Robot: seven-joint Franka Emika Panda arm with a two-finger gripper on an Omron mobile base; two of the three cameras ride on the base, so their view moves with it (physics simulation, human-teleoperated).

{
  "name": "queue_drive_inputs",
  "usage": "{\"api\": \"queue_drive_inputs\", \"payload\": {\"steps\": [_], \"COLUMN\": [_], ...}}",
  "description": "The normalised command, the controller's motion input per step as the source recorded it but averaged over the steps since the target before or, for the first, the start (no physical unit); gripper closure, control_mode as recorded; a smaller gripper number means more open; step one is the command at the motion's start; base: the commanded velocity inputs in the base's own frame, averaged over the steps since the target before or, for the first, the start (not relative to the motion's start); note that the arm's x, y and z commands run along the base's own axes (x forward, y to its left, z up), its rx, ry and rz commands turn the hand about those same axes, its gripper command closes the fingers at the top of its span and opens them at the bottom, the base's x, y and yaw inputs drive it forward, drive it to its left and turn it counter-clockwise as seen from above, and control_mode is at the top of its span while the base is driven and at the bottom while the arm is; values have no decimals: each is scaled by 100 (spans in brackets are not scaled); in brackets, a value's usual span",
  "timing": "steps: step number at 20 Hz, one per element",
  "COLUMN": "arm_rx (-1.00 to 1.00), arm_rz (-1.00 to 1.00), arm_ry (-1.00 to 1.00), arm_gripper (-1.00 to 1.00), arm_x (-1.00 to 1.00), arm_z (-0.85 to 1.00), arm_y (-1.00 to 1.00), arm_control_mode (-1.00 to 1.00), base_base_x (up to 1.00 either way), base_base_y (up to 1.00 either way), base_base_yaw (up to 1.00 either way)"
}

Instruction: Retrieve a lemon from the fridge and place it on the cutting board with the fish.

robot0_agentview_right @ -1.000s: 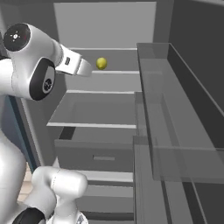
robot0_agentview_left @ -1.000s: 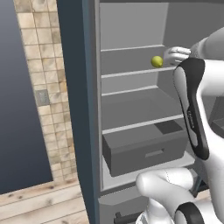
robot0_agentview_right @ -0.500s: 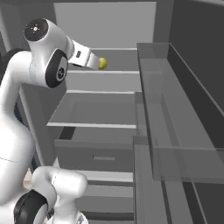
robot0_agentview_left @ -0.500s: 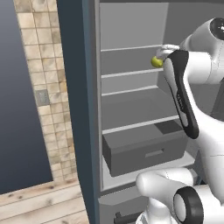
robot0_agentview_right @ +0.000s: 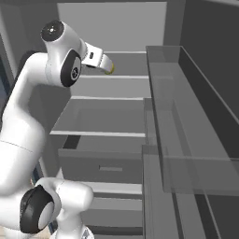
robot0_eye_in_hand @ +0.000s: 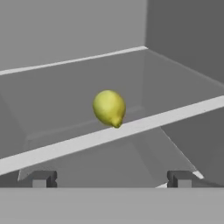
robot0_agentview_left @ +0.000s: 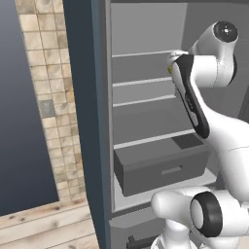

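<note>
The fridge (robot0_agentview_left: 141,102) stands open in front of me, with grey shelves inside (robot0_agentview_right: 107,86). The lemon (robot0_eye_in_hand: 109,108), small and yellow-green, lies on an upper shelf (robot0_eye_in_hand: 65,100) near its front edge. It peeks out past my forearm (robot0_agentview_left: 169,69) and just beyond my hand (robot0_agentview_right: 110,70). My gripper (robot0_eye_in_hand: 111,179) is open, level with that shelf and a short way in front of the lemon, with the fruit centred between the fingertips (robot0_eye_in_hand: 41,179) and not touched. The cutting board and the fish are out of view.
A grey drawer (robot0_agentview_left: 160,165) sits low in the fridge (robot0_agentview_right: 102,163). Clear door bins (robot0_agentview_right: 186,116) run along the right on the open door. The fridge's dark side wall (robot0_agentview_left: 87,121) and a tiled wall (robot0_agentview_left: 48,97) lie to the left.
My arm has lifted and swung in toward the upper shelf, bringing the hand right up to the lemon. The jaws stayed open and the lemon has not moved.
</note>
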Motion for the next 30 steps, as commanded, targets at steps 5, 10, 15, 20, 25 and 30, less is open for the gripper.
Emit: {"api": "queue_drive_inputs", "payload": {"steps": [5, 10, 15, 20, 25, 30], "arm_rx": [-2, 0, 0, 0, -3, -3], "arm_rz": [2, 5, 7, 2, 0, 0], "arm_ry": [1, 4, 4, 7, 7, 1], "arm_gripper": [-100, -100, -100, -100, -100, -100], "arm_x": [48, 40, 39, 46, 21, 5], "arm_z": [-8, 0, -5, -12, 0, -1], "arm_y": [-19, -7, 0, 0, 0, 0], "arm_control_mode": [-100, -100, -100, -100, -100, -100], "base_base_x": [0, 0, 0, 0, 0, 0], "base_base_y": [0, 0, 0, 0, 0, 0], "base_base_yaw": [0, 0, 0, 0, 0, 0]}}
